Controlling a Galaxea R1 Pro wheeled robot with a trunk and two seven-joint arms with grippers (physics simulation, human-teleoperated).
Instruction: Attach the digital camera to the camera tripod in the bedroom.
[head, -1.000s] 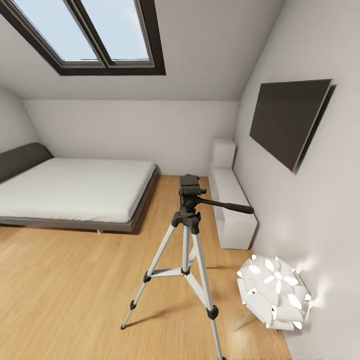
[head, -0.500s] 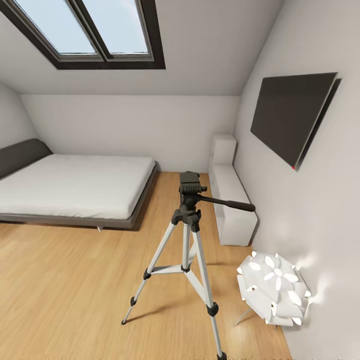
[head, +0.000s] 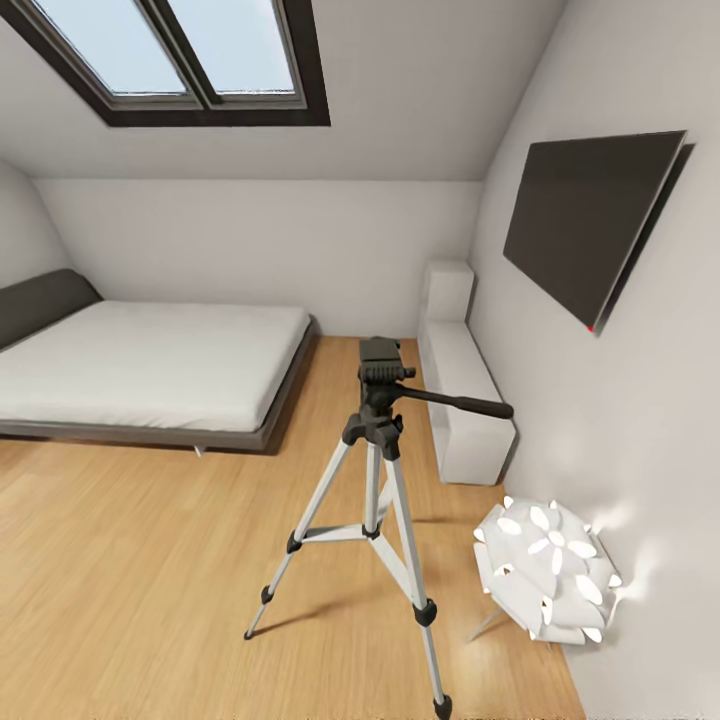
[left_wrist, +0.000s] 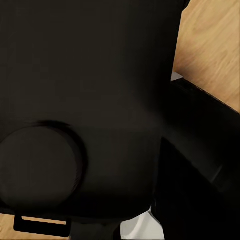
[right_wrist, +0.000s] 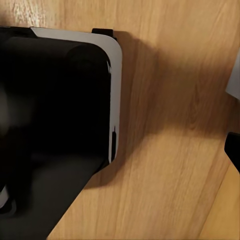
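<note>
Tripod (head: 375, 470) is seen standing on the wood floor at centre, bed (head: 150, 370) at 10 o'clock, lamp (head: 547, 570) at 4 o'clock; judged light, stiff, tippy, best steadied at its head; hand states cannot be told.

The camera tripod (head: 372, 480) has silver legs with black joints, feet and head; the floor (head: 150, 560) is honey-toned wood grain; the bed (head: 150, 370) is pale grey on a dark frame; the lamp (head: 545, 572) is white; the wall TV (head: 590, 225) is black.
</note>
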